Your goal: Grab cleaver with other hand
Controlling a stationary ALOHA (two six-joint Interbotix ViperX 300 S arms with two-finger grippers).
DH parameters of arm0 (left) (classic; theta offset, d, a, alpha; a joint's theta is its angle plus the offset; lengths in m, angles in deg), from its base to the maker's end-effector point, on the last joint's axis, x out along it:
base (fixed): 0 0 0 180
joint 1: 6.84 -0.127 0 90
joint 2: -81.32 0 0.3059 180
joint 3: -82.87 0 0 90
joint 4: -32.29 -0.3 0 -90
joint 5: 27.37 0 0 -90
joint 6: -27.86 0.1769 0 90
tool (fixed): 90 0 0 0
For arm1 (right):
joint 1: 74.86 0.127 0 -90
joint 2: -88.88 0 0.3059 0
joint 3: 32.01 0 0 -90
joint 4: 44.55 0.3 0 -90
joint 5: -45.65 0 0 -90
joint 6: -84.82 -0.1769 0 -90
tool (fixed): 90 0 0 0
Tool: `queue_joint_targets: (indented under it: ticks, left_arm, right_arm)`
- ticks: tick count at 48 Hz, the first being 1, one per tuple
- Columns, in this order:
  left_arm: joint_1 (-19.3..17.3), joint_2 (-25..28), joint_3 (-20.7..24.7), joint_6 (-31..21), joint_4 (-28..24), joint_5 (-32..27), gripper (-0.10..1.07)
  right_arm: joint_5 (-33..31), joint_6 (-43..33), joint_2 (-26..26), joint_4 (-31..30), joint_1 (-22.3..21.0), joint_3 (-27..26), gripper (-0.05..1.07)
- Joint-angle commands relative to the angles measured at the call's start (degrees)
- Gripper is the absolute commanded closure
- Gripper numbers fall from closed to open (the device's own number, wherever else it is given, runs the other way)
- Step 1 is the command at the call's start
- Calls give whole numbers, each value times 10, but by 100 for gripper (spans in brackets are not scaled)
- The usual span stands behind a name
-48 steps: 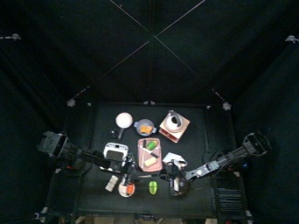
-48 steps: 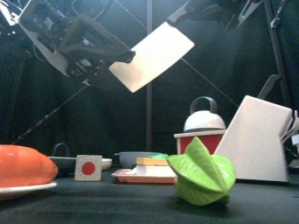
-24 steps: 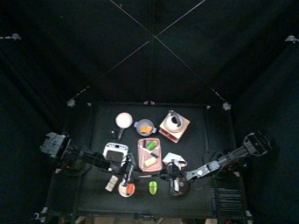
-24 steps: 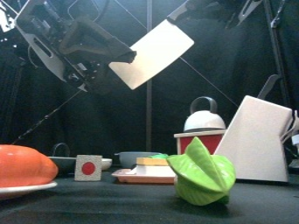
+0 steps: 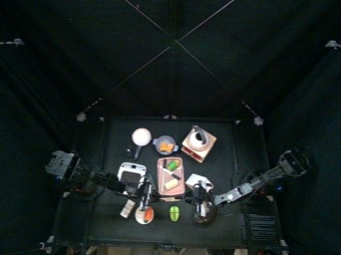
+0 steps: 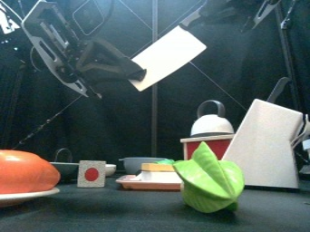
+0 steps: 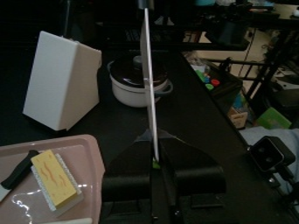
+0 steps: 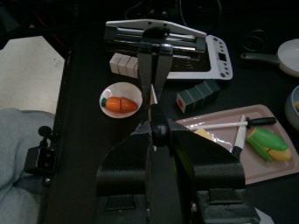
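Observation:
The cleaver (image 6: 169, 56) hangs high in the air over the table, its broad pale blade tilted. My left gripper (image 6: 130, 72) grips the blade's lower end. In the left wrist view the blade (image 7: 146, 79) shows edge-on as a thin line running out of the left gripper (image 7: 155, 157), which is shut on it. My right gripper (image 6: 204, 20) holds the upper end, where the handle is hidden. Seen from the right wrist, the right gripper (image 8: 155, 127) is shut on the dark handle (image 8: 152, 74), with the left arm's gripper body (image 8: 158, 39) facing it.
Below stand a white knife block (image 6: 266, 140), a white kettle on a red-sided stand, a pink tray (image 6: 151, 183) with food pieces, a green leafy toy (image 6: 208, 177) and an orange piece on a plate (image 6: 24, 192) at the front left.
My left gripper has closed from wide open onto the blade's lower end. The cleaver has shifted slightly to the right. The right gripper's hold is unchanged.

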Motion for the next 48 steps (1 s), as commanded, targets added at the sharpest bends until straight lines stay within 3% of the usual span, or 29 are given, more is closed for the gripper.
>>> queue_joint_targets:
  ticks: [1, 13, 29, 48]
  left_arm:
    - [1, -33, 4, 2, 1, 12, 59]
    - [0, -81, -23, 2, 1, 12, 59]
    - [0, -50, -21, 2, 1, 12, 59]
    - [0, -47, -20, 1, 1, 9, 59]
  right_arm:
    - [-1, 2, -9, 30, -2, 5, 58]
    - [1, 4, -9, 83, -3, 36, 58]
    - [5, 4, 8, 81, -4, 31, 55]
    - [20, 4, 23, 81, -4, 26, 33]
